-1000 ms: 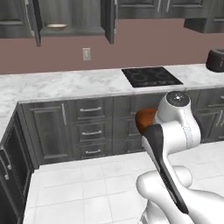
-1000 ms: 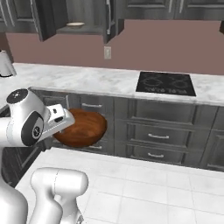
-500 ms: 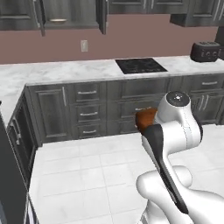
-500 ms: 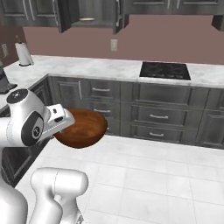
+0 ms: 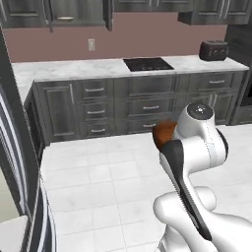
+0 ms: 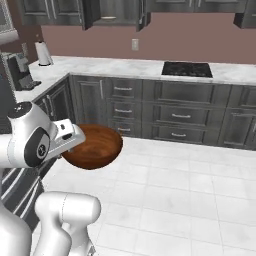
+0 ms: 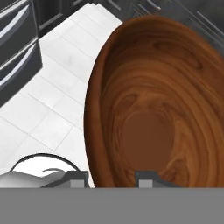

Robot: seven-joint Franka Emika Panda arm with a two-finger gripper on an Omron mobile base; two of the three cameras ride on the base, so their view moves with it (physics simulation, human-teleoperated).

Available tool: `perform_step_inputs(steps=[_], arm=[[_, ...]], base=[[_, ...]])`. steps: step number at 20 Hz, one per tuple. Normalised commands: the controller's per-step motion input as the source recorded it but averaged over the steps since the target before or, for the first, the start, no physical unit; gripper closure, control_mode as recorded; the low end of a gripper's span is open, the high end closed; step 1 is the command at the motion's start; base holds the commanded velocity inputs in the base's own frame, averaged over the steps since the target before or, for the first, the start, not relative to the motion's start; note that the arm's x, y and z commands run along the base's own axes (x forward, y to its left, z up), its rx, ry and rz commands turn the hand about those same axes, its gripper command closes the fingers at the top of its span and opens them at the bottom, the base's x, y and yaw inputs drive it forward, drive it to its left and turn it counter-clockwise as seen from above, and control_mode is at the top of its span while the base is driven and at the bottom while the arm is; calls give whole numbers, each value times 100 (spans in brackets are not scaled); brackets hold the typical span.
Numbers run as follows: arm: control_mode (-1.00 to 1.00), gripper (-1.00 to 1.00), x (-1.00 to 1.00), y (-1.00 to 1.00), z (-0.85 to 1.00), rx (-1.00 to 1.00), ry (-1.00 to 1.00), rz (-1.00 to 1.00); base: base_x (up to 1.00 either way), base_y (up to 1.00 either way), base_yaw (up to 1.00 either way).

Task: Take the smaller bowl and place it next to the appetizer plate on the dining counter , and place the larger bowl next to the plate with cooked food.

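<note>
**A:** Right at your gripper [image 7: 111, 177], clamped by its near rim, hangs the larger bowl [image 6: 95, 146]. One finger sits inside the wall and one outside, so you are carrying it clear above the white floor tiles [image 6: 170, 190].

**B:** What could spoil it from here?

**A:** You hold it by one edge only, and most of its bulk reaches out beyond the fingers. I judge that a sharp turn of the base could swing it, twist it in the grip or knock it on the grey drawers [image 6: 170, 115] ahead of the tool.

**B:** And the bowl itself?

**A:** Deep, glossy, reddish-brown, with a wood-like grain swirling around a darker flat bottom. It sits upright and carries nothing inside.
</note>
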Motion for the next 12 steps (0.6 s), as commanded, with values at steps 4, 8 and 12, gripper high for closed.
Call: perform_step_inputs(steps=[4, 8, 12], arm=[[100, 100, 0, 0, 0, 0, 0, 0], [100, 100, 0, 0, 0, 0, 0, 0], [100, 100, 0, 0, 0, 0, 0, 0]], base=[[-100, 0, -2], [-100, 0, -3], [-100, 0, -2]])
